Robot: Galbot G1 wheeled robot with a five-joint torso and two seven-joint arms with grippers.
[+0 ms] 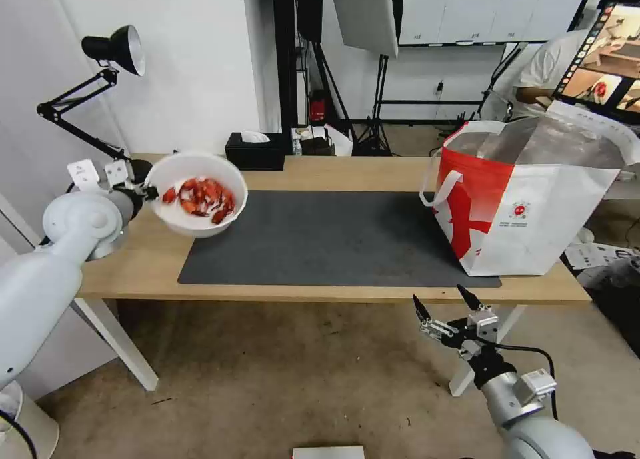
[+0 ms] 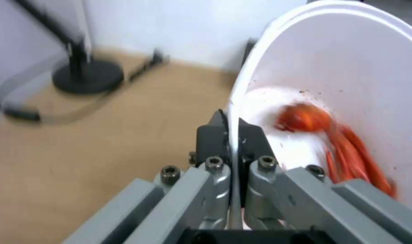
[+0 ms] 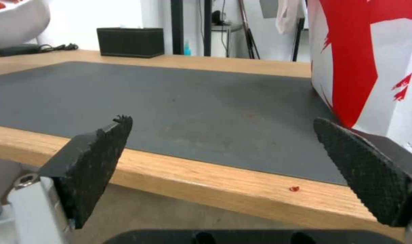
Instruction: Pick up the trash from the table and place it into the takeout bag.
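white bowl [image 1: 197, 194] tilted, red shells inside

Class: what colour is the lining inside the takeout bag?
Silver foil lining inside the takeout bag, clearest in the head view.

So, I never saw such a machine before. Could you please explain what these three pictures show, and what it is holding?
It is a two-armed robot at a table. One picture comes from its head; the others from cameras on each wrist. The left gripper pinches the rim of a white bowl of red shells, lifted and tilted over the table's left end. The right gripper hangs open, empty, before the near edge. On the table stand a grey mat, a black tissue box and a red-and-white takeout bag.
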